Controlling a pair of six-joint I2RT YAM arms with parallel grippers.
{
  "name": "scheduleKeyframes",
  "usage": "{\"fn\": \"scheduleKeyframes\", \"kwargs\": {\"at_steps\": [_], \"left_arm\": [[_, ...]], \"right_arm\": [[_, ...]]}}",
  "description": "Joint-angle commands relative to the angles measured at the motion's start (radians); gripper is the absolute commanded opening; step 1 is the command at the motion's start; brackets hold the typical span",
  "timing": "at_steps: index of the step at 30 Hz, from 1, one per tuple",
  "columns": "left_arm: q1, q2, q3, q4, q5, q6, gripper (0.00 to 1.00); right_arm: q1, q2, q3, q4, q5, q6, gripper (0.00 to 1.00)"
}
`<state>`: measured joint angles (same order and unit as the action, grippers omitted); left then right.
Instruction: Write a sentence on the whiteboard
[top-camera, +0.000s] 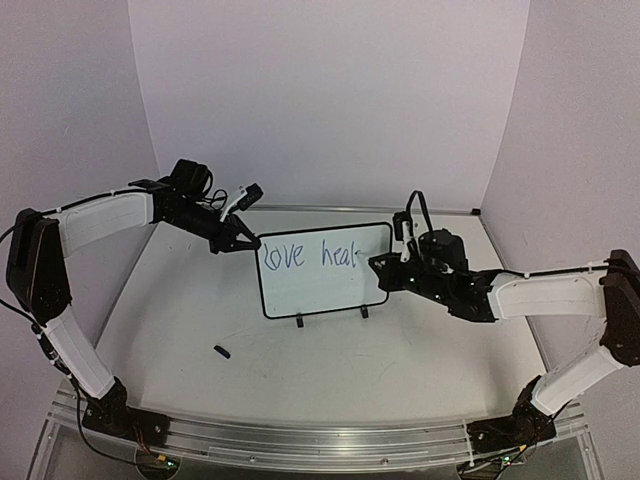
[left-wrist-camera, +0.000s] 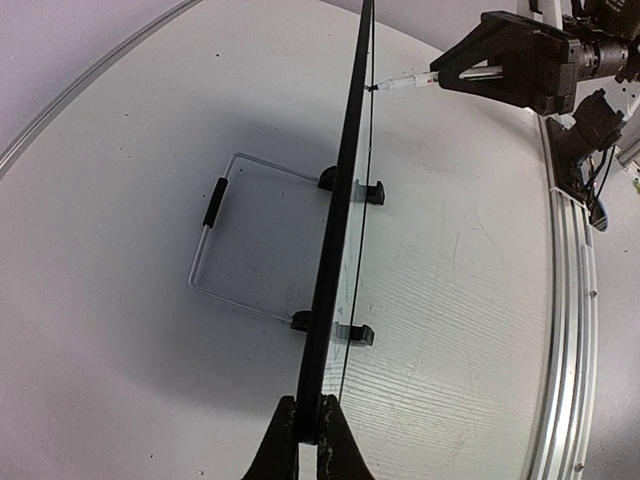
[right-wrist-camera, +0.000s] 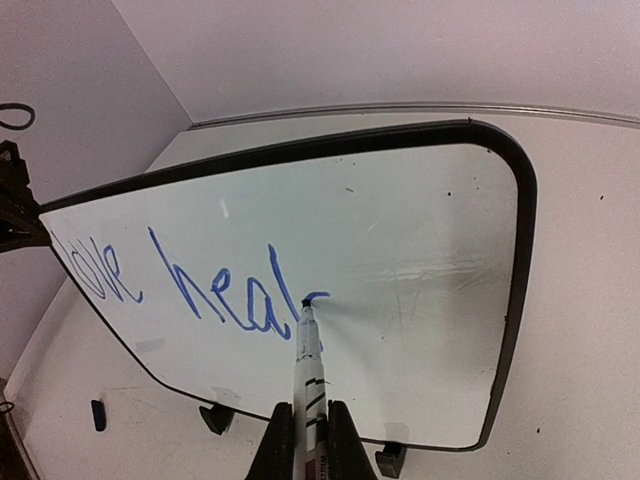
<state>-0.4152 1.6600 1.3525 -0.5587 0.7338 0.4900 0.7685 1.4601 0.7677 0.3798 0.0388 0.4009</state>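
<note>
- Near edge: both arm bases on metal rail (top-camera: 320, 438). L arm up the left side, elbow high, forearm reaching in & right. R arm mirrored, forearm low, reaching in & left.
- Small dark cap (top-camera: 222, 351) lying on table (top-camera: 170, 300), L of centre, nearer than the board, apart from all else.
- Mid-table: whiteboard (top-camera: 325, 290) upright on two black feet (top-camera: 299, 322), writing face toward the bases.
- L gripper (top-camera: 243, 243) at board's upper-L corner. In L wrist cam, fingers pinched tight on the black frame, nothing else in them.
- R gripper (top-camera: 378, 263) by board's R side, clamped on marker (right-wrist-camera: 308, 365), barrel aimed at the face. In R wrist cam, tip touching the white just after the last letter.
- sentence (right-wrist-camera: 190, 285): blue "love heal" + a short stroke at the tip, one line, upper half of board.
- L wrist cam only: board seen edge-on, feet sticking out both sides, and a thin wire loop (left-wrist-camera: 213, 200) w/ black sleeve flat on the table behind it. Marker meets the face from the near side.
- R wrist cam only: letters readable close up, faint marks on the blank R part.
- Top cam only: both arms whole, plus cap vs board layout.
- Far: pale walls behind.
</note>
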Motion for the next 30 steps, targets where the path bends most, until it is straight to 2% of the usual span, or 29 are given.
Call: {"fn": "scheduleKeyframes", "kwargs": {"at_steps": [1, 15, 30], "left_arm": [[0.007, -0.032, 0.005, 0.018, -0.048, 0.045, 0.00], [0.007, -0.032, 0.005, 0.018, -0.048, 0.045, 0.00], [0.007, -0.035, 0.004, 0.017, -0.048, 0.044, 0.00]], "right_arm": [[-0.004, 0.024, 0.024, 0.009, -0.008, 0.003, 0.00], [-0.004, -0.034, -0.020, -0.012, 0.091, 0.019, 0.00], [-0.005, -0.031, -0.045, -0.039, 0.081, 0.039, 0.00]]}}
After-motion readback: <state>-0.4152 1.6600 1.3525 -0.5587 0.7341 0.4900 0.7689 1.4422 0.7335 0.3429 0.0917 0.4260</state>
